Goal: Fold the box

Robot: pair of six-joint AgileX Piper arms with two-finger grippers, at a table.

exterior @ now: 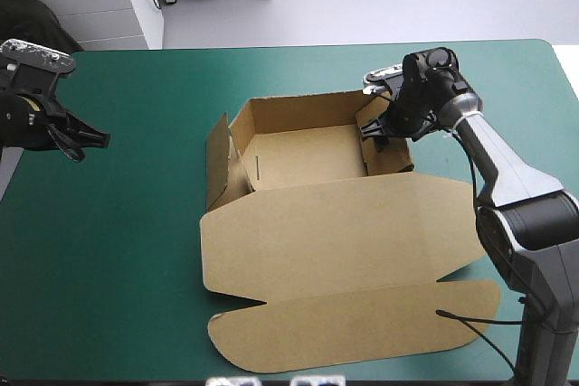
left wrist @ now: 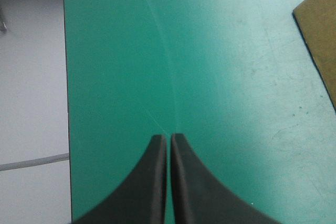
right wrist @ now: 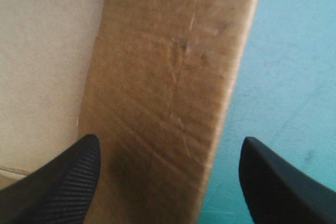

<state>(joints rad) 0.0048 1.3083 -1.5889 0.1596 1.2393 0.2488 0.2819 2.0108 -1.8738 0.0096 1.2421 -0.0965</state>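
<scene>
Right claw (right wrist: 168,141) spread wide, straddling the right wall of the box (exterior: 308,158), which sits open on the tabletop (exterior: 136,223), lid flat. Left claw (left wrist: 168,136) pressed together, empty, hovering well left of the box.

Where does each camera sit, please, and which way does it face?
High view: above and behind the robot, looking forward and down at the teal-green cover and the box; the left gripper and right gripper show.
Left wrist view: over the left gripper, looking along its shut fingers at bare cover by the table's edge, with a box corner to one side.
Right wrist view: over the right gripper, its open fingers straddling the box's right wall.
Shared: all three views show the box and the cover.
</scene>
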